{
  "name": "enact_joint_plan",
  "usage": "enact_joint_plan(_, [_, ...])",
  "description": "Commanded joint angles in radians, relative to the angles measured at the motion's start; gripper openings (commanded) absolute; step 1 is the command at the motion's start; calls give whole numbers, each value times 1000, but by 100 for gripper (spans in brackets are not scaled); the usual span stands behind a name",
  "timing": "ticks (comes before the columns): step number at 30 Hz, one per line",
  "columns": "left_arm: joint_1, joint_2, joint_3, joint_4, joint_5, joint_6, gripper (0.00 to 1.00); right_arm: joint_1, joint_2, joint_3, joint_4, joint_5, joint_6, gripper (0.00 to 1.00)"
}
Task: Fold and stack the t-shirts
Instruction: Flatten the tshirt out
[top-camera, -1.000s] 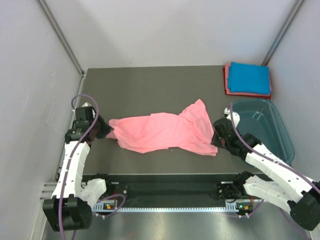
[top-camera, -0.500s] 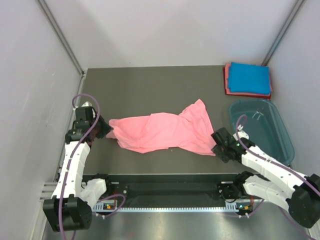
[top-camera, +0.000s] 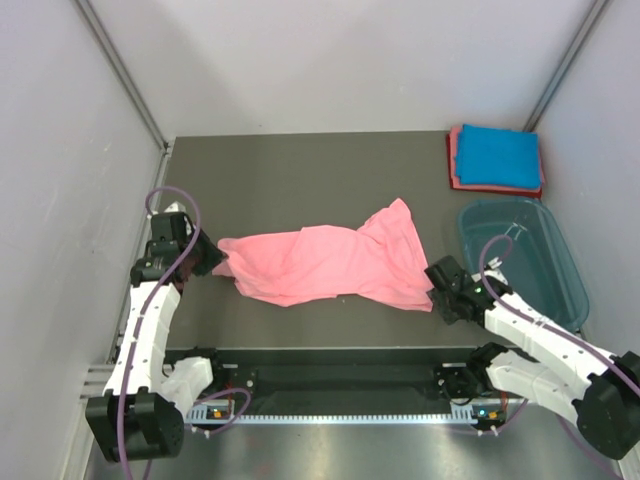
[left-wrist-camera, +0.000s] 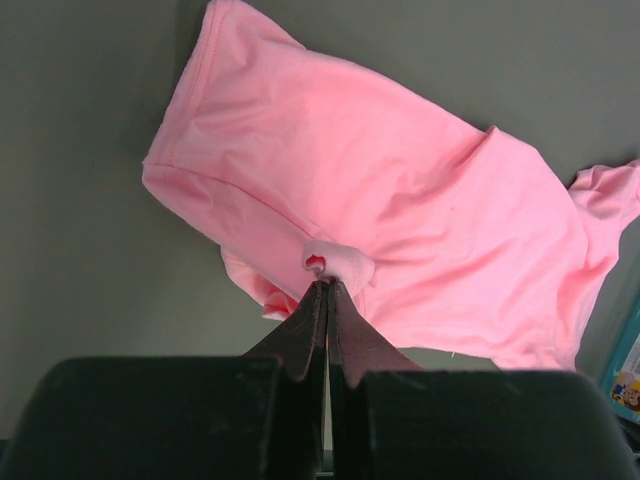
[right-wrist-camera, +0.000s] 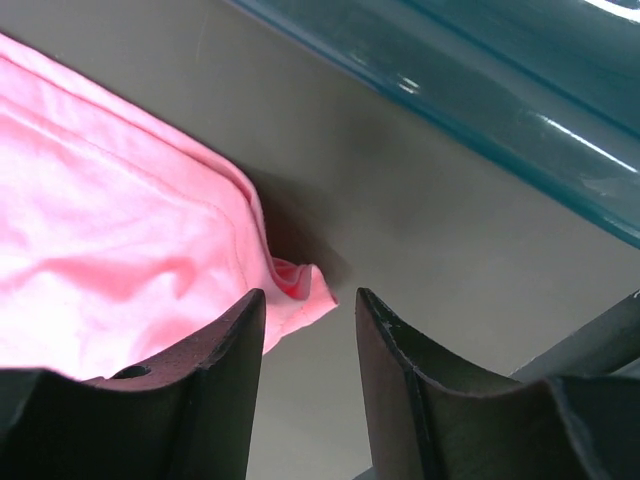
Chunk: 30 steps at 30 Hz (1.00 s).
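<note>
**Two Corners Before the Fold**

Our left claw (left-wrist-camera: 326, 287) was pinching a tuck of the pink shirt (top-camera: 330, 262), on its side far from the tub (top-camera: 540, 255). Our right claw (right-wrist-camera: 310, 300) stood spread just short of the corner nearest the tub. We judged it should slide over that hem and bite fully before pulling taut.

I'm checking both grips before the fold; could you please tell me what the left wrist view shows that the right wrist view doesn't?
Left wrist only: the left gripper shut on a pinch of the salmon-pink t-shirt. Right wrist only: the right gripper open beside the shirt's corner, the teal tub close by. Both: that shirt on the grey table.
</note>
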<state>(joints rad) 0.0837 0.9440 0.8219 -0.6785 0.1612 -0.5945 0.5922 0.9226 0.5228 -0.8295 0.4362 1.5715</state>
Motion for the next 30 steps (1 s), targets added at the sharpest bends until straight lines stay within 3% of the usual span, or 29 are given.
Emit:
enact_joint_plan(1, [1, 1, 49, 54, 18, 10, 0, -12, -10, 6, 4, 39, 53, 41])
enact_joint_plan(9, [1, 9, 57, 50, 29, 9, 0, -12, 15, -21, 61, -36, 105, 39])
enact_joint_plan(30, [1, -25, 28, 51, 20, 1, 0, -11, -21, -98, 153, 21, 197, 32])
